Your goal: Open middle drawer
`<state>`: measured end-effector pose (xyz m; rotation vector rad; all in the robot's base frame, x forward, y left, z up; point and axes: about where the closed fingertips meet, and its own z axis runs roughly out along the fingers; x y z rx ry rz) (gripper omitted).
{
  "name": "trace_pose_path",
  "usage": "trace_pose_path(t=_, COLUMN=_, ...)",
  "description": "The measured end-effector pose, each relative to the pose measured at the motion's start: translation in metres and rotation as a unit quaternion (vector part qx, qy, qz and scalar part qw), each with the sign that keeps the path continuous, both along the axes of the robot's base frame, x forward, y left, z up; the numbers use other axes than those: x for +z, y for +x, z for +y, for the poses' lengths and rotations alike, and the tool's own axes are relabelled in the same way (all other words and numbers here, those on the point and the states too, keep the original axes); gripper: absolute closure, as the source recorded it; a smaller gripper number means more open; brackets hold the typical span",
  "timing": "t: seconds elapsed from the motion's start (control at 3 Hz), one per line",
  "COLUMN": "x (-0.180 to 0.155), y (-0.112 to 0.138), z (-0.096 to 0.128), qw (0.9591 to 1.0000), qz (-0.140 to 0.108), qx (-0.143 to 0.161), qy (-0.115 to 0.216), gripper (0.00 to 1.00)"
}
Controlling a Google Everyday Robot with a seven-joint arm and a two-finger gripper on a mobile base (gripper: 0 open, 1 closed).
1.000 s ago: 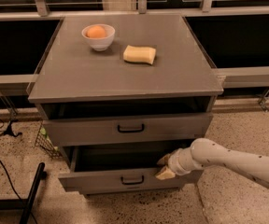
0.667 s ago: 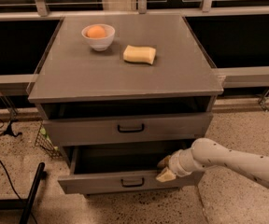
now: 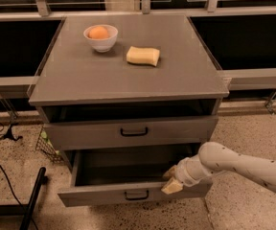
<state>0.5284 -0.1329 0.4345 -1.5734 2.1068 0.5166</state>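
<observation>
Pincer (image 3: pixel 172 180) at right end of the middle drawer (image 3: pixel 104 193), on the top edge of its front panel. Apart or clamped: clamped. White arm (image 3: pixel 238 164) reaches in from lower right. Middle drawer pulled well out, dark interior exposed, black bar handle (image 3: pixel 137 194) centred on its front. Drawer above (image 3: pixel 90 133) out only slightly. On the grey tabletop (image 3: pixel 128 80): white bowl (image 3: pixel 101 37) holding an orange (image 3: pixel 98 32), yellow sponge (image 3: pixel 143 55) just beside it, apart.
</observation>
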Motion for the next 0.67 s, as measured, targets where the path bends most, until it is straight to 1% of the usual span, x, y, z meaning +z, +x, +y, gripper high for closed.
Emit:
trace_pose_path(t=0.33, x=0.000, y=-0.018, z=-0.003, qw=0.9990, qz=0.044, qx=-0.004, qy=0.004, gripper=1.00)
trace_pose_path(t=0.67, x=0.001, y=-0.042, z=-0.006, qw=0.9949, qz=0.099, qx=-0.007, qy=0.014, gripper=1.00)
